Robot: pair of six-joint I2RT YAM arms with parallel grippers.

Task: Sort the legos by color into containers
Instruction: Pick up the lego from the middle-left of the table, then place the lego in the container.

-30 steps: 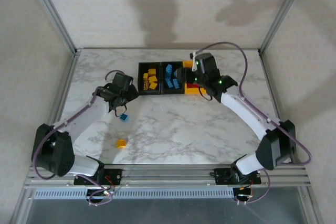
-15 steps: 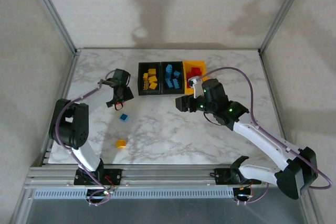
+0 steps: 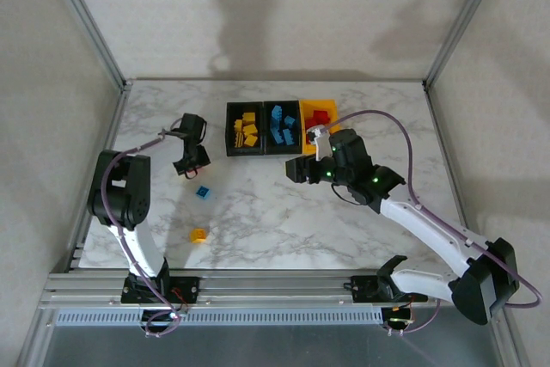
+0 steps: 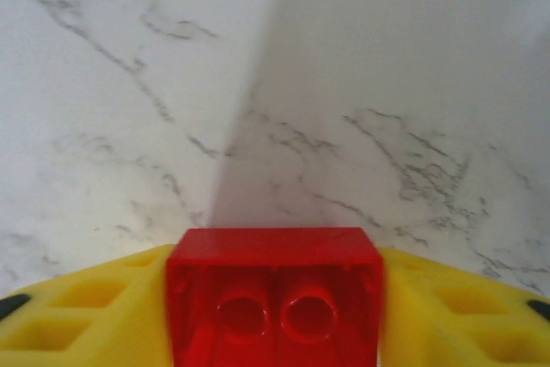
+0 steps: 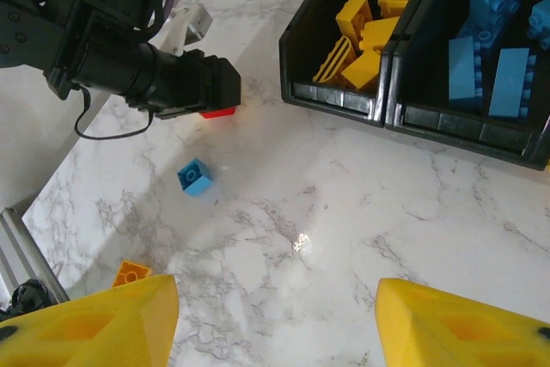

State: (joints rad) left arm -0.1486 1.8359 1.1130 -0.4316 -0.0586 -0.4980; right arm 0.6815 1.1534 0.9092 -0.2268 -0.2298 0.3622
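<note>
The desk (image 3: 284,212) is white marble with grey lines, and pale walls stand around it. A red brick (image 4: 275,272) is squeezed between the yellow fingers (image 4: 77,320) of the left gripper (image 4: 275,324). It is low over the left side of the desk, well apart from the bins. A blue brick (image 3: 203,192) and a yellow brick (image 3: 198,235) lie loose near it. Three bins stand in a row at the back. The first black bin (image 3: 245,150) has yellow bricks, the second black bin (image 3: 282,149) has blue ones, and the yellow-orange bin (image 3: 308,109) at the right end has red ones. The right gripper (image 5: 279,324) is partly open with nothing in it and hangs just in front of the bins. I think the red brick has the longest way to go, past both black bins. If the left gripper lets go too soon, the brick can fall in with the wrong color. The right arm is close to the yellow-orange bin, so the two arms can bump there. The brick's sides look smooth, so it can slip out. From above, the right arm covers part of the yellow-orange bin. In the right wrist view the second black bin runs off the edge. I cannot tell if the red brick touches the desk or is lifted a bit.
</note>
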